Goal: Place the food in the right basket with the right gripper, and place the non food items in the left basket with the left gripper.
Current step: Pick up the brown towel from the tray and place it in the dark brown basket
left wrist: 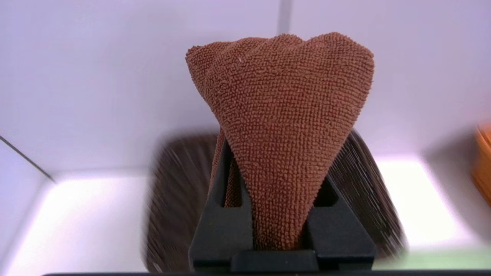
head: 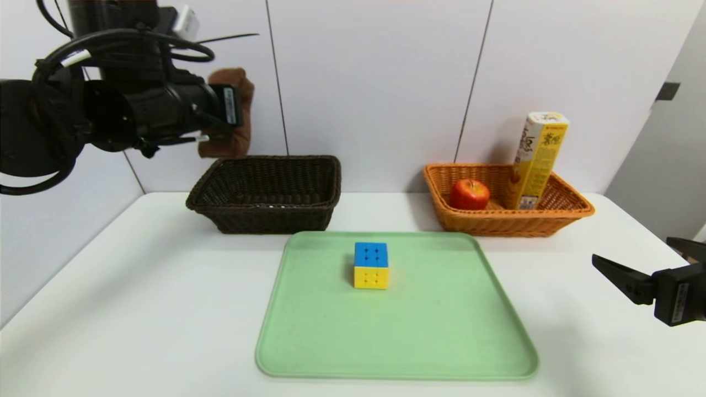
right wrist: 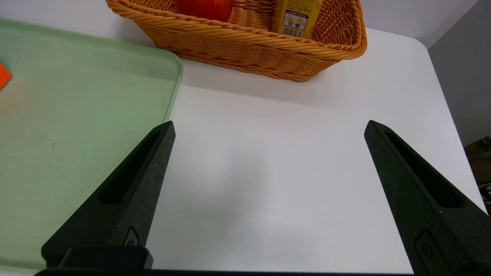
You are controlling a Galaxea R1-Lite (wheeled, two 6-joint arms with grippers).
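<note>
High above the dark brown basket's [head: 267, 193] left rear corner, my left gripper [head: 223, 118] is shut on the brown cloth [head: 231, 113]. In the left wrist view the cloth [left wrist: 282, 126] fans out from between the jaws, with the dark basket [left wrist: 180, 199] blurred below. The blue-and-yellow puzzle cube [head: 371, 265] stands on the green tray [head: 397, 342]. The apple [head: 469, 194] and the tall yellow snack box [head: 536, 160] are in the orange basket [head: 507, 218]. My right gripper [head: 640, 273] hangs open over the table at the right [right wrist: 268, 132], holding nothing. The white oval case is out of view.
The white table [head: 138, 309] is bounded by a wall behind the baskets and a side wall on the left. In the right wrist view the tray's edge [right wrist: 174, 88] and the orange basket [right wrist: 245, 46] lie ahead of the fingers.
</note>
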